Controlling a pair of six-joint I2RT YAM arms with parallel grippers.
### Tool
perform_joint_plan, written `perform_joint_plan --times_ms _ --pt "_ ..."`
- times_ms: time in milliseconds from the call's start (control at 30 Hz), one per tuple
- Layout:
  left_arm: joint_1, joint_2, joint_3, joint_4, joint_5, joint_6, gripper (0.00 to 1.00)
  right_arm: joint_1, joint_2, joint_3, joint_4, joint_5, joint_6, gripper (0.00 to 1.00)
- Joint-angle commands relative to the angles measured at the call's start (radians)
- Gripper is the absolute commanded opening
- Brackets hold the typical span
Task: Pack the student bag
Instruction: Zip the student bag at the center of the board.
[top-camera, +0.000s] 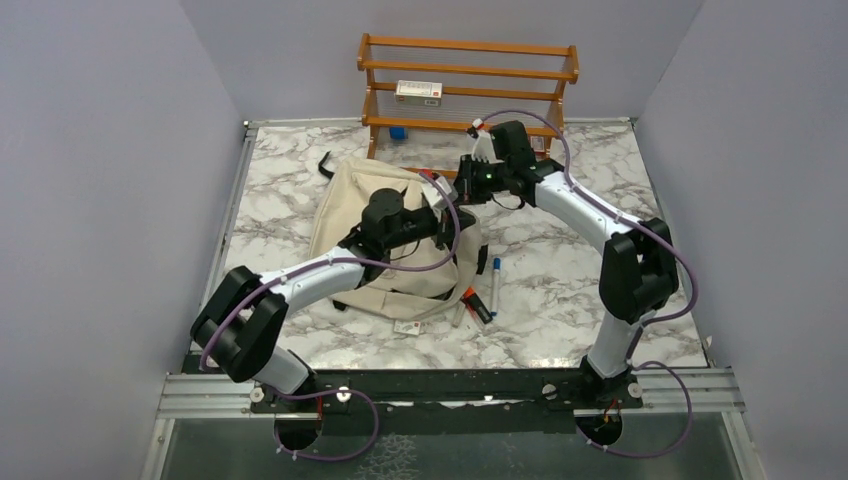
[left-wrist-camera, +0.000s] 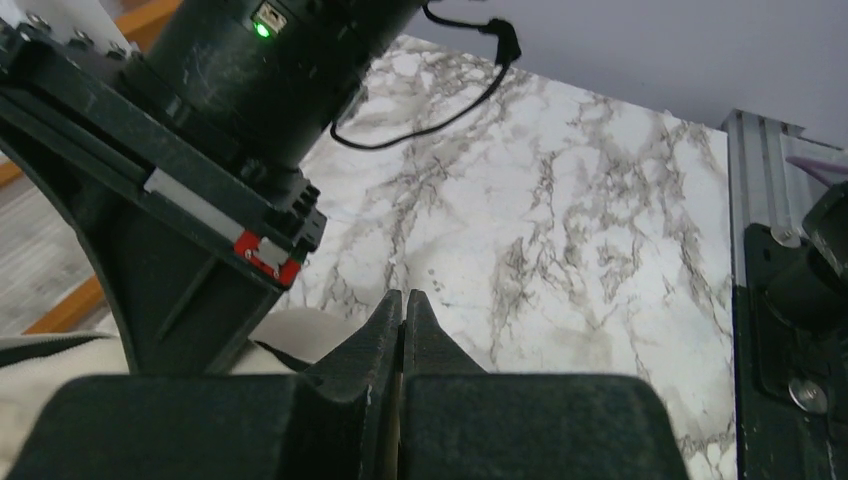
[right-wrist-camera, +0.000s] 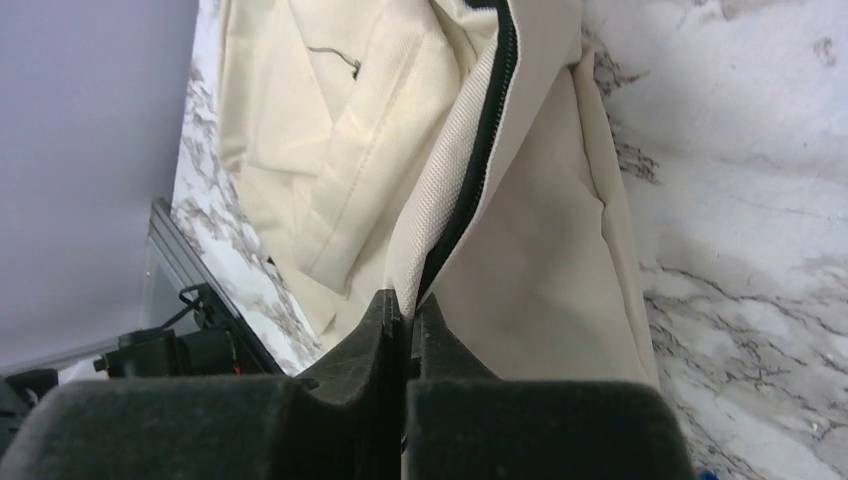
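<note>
OK: bag (top-camera: 350, 200) lies on the desk (top-camera: 570, 280), centre-left, in front of the wooden rack (top-camera: 470, 49). Right fingers (right-wrist-camera: 380, 325) are closed, pinching the bag's cream edge right by the black zipper (right-wrist-camera: 478, 160), at the bag's far right corner. Left fingers (left-wrist-camera: 385, 335) are pressed fully together over the bag; can't tell if any fabric is between them. Pens (top-camera: 493, 285) lie on the desk just right of the bag. Small box (top-camera: 418, 91) on the rack's middle shelf.

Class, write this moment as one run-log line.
right gripper: shut on student bag zipper edge | left gripper: shut | marker: lying on table
</note>
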Motion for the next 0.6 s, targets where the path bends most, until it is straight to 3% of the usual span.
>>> perform_joint_plan --times_ms 0,233,567 --pt "-0.005 0.033 0.120 -0.005 -0.048 -0.045 0.00 -0.001 0.042 0.082 0.107 0.045 0.036 0.00" --pt "-0.005 0.058 0.191 -0.126 -0.080 -0.003 0.00 -0.053 0.085 0.136 0.159 0.049 0.080 0.01" --pt "-0.006 -0.015 0.154 -0.217 -0.078 -0.028 0.00 -0.154 0.147 0.147 0.223 0.009 0.132 0.00"
